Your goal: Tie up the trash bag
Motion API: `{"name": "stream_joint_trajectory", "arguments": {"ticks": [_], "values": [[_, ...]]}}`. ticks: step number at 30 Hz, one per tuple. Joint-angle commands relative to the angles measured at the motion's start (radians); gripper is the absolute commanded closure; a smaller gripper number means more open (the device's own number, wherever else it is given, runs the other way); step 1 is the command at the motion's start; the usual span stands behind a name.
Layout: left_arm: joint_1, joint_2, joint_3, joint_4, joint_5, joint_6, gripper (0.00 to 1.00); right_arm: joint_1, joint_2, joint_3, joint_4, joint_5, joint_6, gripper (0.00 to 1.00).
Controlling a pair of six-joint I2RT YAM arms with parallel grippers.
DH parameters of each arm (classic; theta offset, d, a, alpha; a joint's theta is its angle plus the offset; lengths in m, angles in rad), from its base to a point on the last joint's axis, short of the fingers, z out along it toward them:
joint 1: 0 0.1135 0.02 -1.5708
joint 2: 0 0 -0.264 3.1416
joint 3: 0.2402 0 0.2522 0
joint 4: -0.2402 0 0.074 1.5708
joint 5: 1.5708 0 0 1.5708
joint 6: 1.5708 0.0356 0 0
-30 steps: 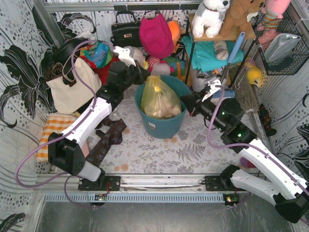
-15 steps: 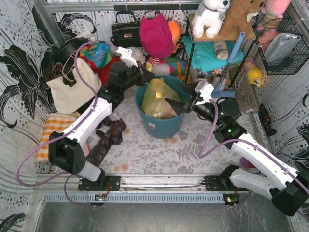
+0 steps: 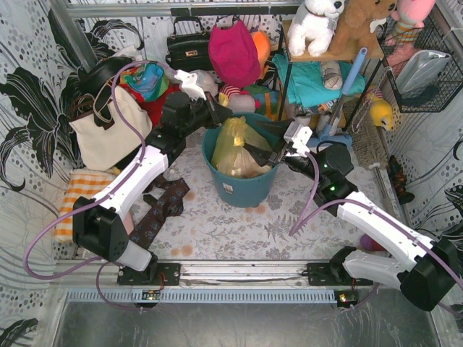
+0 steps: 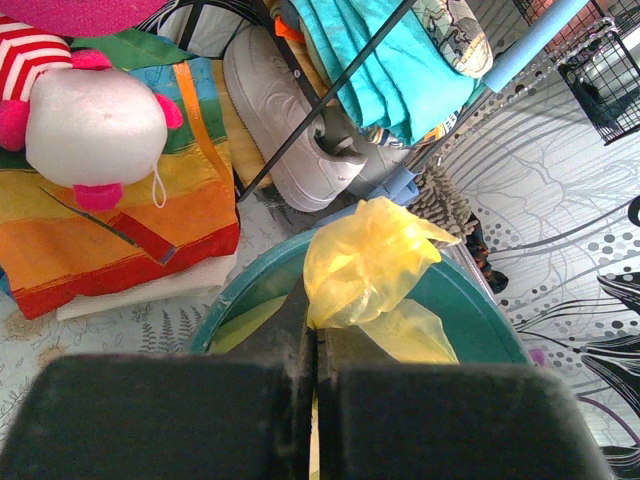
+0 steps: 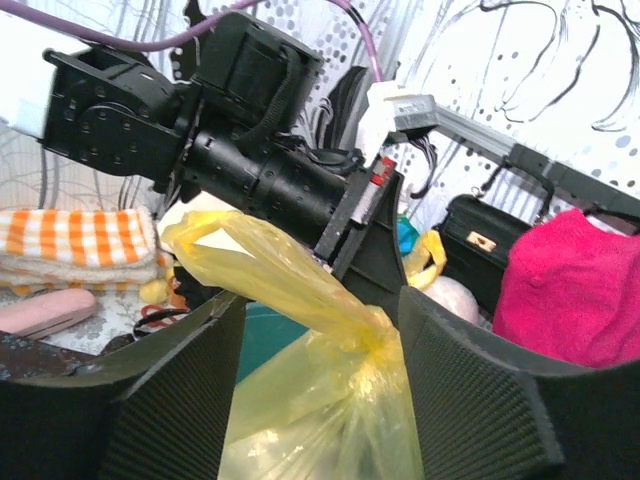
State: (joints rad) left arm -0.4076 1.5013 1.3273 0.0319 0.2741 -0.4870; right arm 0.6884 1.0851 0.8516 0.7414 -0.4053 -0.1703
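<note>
The yellow trash bag (image 3: 235,152) sits in the round teal bin (image 3: 242,189), crumpled white paper showing through it. My left gripper (image 3: 223,116) is shut on the bag's gathered top over the bin's far rim. In the left wrist view a thin fold of the trash bag (image 4: 365,260) is pinched between the closed fingers (image 4: 250,410). My right gripper (image 3: 249,137) is open and straddles the bag's twisted neck from the right. In the right wrist view the neck (image 5: 375,335) stands between the ribbed pads (image 5: 180,400), touching neither.
A cream tote bag (image 3: 108,134) leans at the left and an orange checked cloth (image 3: 79,191) lies below it. Dark patterned fabric (image 3: 163,206) lies beside the bin. A black handbag (image 3: 188,47), toys and a wire shelf (image 3: 325,79) crowd the back.
My right gripper has opened and moved left from beside the bin to straddle the bag's neck. The left gripper has kept its hold on the bag top, with the bag pulled slightly taller.
</note>
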Motion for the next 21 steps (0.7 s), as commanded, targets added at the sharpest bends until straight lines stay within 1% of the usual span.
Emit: {"name": "stream_joint_trajectory", "arguments": {"ticks": [1,4,7,12,14,15,17,18,19,21], "values": [[0.004,-0.021,0.046,0.051,0.018,-0.012,1.00,-0.001,0.022,0.066,0.019,-0.116,-0.028,0.35],[0.004,-0.019,0.051,0.053,0.022,-0.018,1.00,-0.001,0.058,0.073,0.043,-0.161,-0.024,0.33],[0.004,-0.019,0.053,0.053,0.024,-0.020,1.00,-0.001,0.096,0.076,0.093,-0.166,-0.008,0.35],[0.004,-0.021,0.053,0.052,0.029,-0.023,1.00,-0.001,0.146,0.097,0.147,-0.168,0.015,0.43],[0.004,-0.022,0.053,0.053,0.028,-0.024,1.00,-0.001,0.153,0.099,0.160,-0.162,0.023,0.55],[0.004,-0.022,0.050,0.055,0.027,-0.024,1.00,-0.001,0.152,0.095,0.165,-0.159,0.032,0.64],[0.004,-0.026,0.048,0.060,0.025,-0.027,1.00,-0.001,0.138,0.079,0.189,-0.132,0.052,0.84],[0.005,-0.029,0.045,0.066,0.022,-0.027,1.00,-0.001,0.130,0.067,0.204,-0.101,0.068,0.96],[0.004,-0.032,0.044,0.078,0.019,-0.027,1.00,-0.001,0.113,0.057,0.216,-0.060,0.078,1.00],[0.006,-0.038,0.057,0.096,0.010,-0.022,1.00,-0.001,0.089,0.060,0.207,0.034,0.097,1.00]]}}
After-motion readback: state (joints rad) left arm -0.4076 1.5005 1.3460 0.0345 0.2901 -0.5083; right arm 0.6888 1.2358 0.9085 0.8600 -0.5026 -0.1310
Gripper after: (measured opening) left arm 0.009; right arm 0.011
